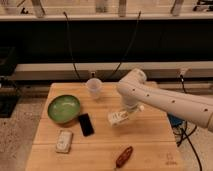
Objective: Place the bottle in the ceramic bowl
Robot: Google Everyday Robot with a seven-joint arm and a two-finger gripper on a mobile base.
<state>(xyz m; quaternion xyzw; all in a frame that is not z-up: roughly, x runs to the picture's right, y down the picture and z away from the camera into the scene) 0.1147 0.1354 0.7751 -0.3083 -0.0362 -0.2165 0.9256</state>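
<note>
camera view: a white arm (pixel 165 100) reaches in from the right over a pale wooden worktop (pixel 150 137). its gripper (pixel 126 114) hangs over the middle of the worktop, pointing down. the fingers are clenched on the bottle (pixel 117 118), a small white one with a pale label, which sits tilted, nearly on its side, at the tip of the arm. whether the bottle is touching the wood or is just above it i cannot tell.

the bowl (pixel 64 108), round, shallow and green with a darker rim, stands near the left edge of the worktop, well apart from the bottle. a black phone (pixel 85 124) lies between them, just beside the bowl's lower right rim. a translucent cup (pixel 94 87) stands upright near the back edge, to the upper right of the bowl. a flat white packet (pixel 64 140) lies in front of the bowl, towards the near left corner. a reddish-brown oblong thing (pixel 124 156) lies by the front edge, below the gripper. two black cables (pixel 70 45) hang down the dark wall behind.
</note>
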